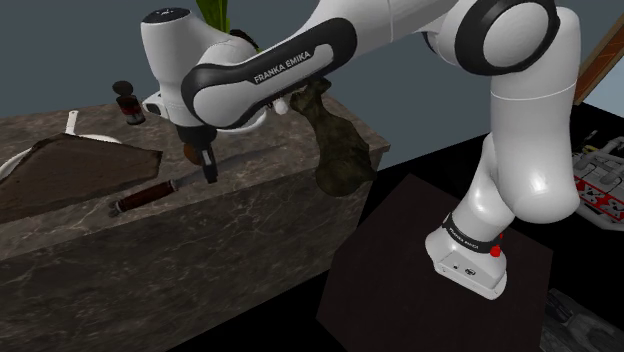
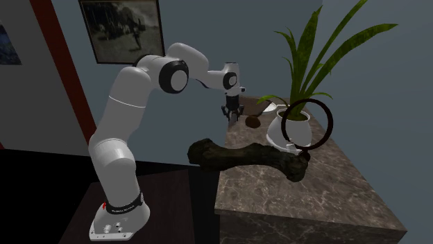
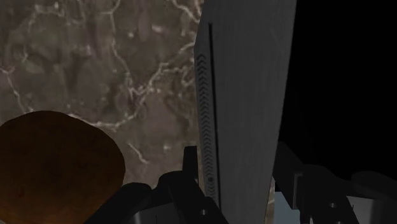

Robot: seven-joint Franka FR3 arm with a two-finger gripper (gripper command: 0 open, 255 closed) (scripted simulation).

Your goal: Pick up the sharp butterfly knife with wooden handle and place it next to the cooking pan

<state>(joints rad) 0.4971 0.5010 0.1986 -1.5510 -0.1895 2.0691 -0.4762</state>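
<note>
The gripper has its two black fingers apart, one on each side of a grey blade. I cannot tell whether the pads touch the blade, so I judge that nothing is held yet. In the shoulder view the gripper hangs low over the marble counter.

The blade belongs to the butterfly knife, which lies flat on the counter, well apart from what I take for the cooking pan. In the wrist view the knife shows a row of small chevron marks along one edge.

The knife's long axis runs roughly away from the pan. The dark brown handle is the end nearer to the pan and the blade points away from it. The gripper stands over the blade part, farther from the pan than the handle is. A round brown lump sits just beside the fingers.

I expect the knife to be stiff and rather light. The blade looks smooth and thin, so probably slippery between the pads. The thicker handle seems the safer place to take hold, gripped across its width.
</note>
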